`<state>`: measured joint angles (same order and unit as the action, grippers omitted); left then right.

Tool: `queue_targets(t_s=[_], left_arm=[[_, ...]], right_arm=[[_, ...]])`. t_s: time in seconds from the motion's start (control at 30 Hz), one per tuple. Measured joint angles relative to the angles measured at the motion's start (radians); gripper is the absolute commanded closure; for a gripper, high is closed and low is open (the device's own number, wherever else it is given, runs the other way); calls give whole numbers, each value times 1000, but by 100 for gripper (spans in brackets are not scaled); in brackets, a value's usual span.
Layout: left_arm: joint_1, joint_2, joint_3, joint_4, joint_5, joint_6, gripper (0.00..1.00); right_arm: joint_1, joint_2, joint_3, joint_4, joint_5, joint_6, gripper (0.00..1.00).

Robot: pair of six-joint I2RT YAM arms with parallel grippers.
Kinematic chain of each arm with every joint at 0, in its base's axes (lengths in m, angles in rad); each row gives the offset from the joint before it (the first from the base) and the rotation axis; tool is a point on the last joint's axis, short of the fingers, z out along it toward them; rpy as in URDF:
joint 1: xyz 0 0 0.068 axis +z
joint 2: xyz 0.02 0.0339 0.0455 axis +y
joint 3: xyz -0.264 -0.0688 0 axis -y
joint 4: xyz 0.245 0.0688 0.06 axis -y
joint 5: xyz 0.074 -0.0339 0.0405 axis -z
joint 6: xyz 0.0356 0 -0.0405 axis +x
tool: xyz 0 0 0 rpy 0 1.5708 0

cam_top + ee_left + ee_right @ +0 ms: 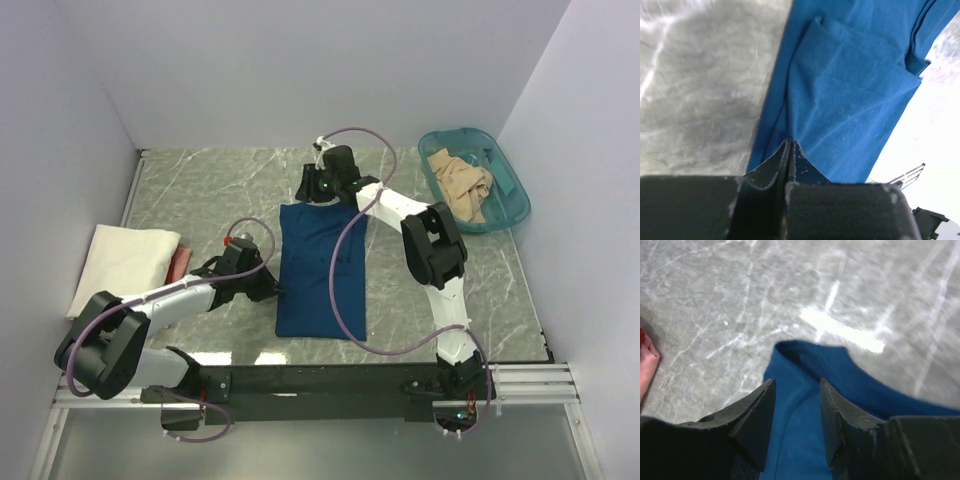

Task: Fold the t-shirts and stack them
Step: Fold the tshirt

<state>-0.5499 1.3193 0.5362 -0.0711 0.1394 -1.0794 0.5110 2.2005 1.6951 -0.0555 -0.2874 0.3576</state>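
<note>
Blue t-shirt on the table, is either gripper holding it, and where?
The left gripper is shut at the left edge of the dark blue cloth t-shirt, seemingly pinching it. The right gripper is open over its far edge, gripping nothing.

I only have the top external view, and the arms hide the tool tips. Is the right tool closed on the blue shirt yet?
Observer: No. The right wrist view shows the right tool open, its fingers straddling a folded corner of the navy t-shirt.
Operator: And the other one?
Observer: The left wrist view shows the left tool shut, fingertips together at the shirt's left edge; whether cloth is pinched, I cannot tell.
</note>
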Motion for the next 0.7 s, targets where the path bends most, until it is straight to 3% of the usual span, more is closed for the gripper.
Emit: queue_targets(t_s=[0.2, 0.7], left_arm=[[32, 0, -2, 23, 28, 22, 95], [58, 124, 84, 52, 26, 69, 97]], right_arm=[[35, 80, 121, -15, -18, -27, 52], [61, 109, 158, -79, -4, -61, 52]])
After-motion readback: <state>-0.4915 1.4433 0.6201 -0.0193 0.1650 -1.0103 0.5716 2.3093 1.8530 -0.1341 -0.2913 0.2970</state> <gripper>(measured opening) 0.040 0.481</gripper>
